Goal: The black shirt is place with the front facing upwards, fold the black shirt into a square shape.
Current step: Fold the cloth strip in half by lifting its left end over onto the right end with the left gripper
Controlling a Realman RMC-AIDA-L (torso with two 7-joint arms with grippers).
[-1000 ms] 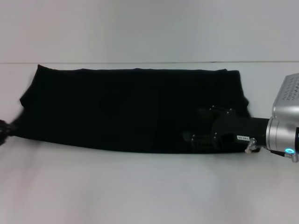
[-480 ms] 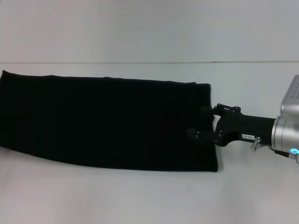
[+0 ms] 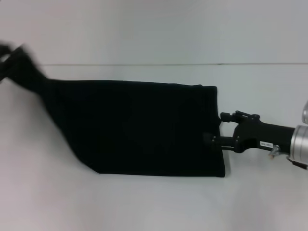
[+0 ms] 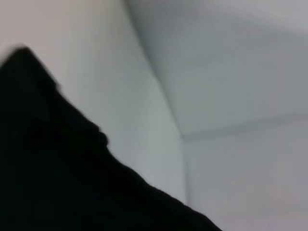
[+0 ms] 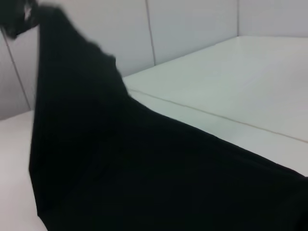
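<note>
The black shirt lies on the white table as a long folded band. Its left end is lifted off the table and drawn up to a point at the upper left of the head view. My left gripper is a blurred dark shape there, shut on that raised end; the right wrist view shows the left gripper at the top of the hanging cloth. Black cloth fills the lower part of the left wrist view. My right gripper sits low at the shirt's right edge, open just above the cloth.
The white table spreads bare in front of the shirt and to its right behind the right arm. A pale wall rises behind the table's far edge.
The shirt's left end, flat on the table half a second ago, has been lifted and pulled up by the left gripper. The right gripper has drawn back slightly to the right.
</note>
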